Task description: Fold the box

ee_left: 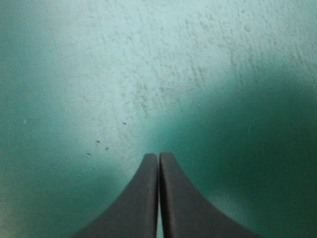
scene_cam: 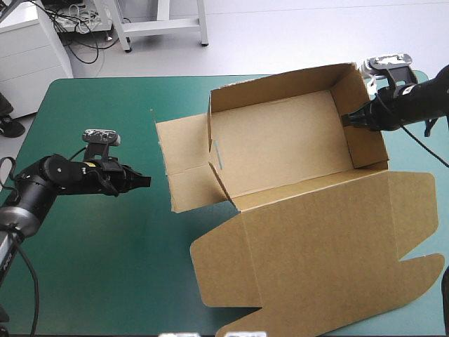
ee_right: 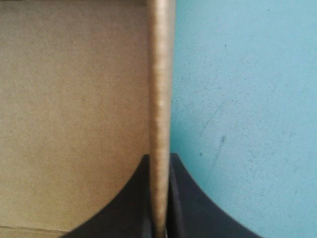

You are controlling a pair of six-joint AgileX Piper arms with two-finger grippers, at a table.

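The brown box (scene_cam: 280, 144) stands as an open tray on the teal-green cover, far and right walls raised, its lid (scene_cam: 330, 246) lying flat toward the near edge. A side flap (scene_cam: 184, 161) lies flat on its left. My right gripper (scene_cam: 349, 120) is shut on the box's right wall; in the right wrist view the wall's edge (ee_right: 160, 99) runs up between the fingers (ee_right: 190, 198), the box floor on one side, the cover on the other. Left of the box, my left gripper (scene_cam: 145, 181) is shut on nothing, low over bare cover (ee_left: 158, 74).
The lid reaches close to the table's near and right edges (scene_cam: 421, 309). Bare cover (scene_cam: 105, 260) lies at the near left. The left flap is a short gap ahead of my left gripper.
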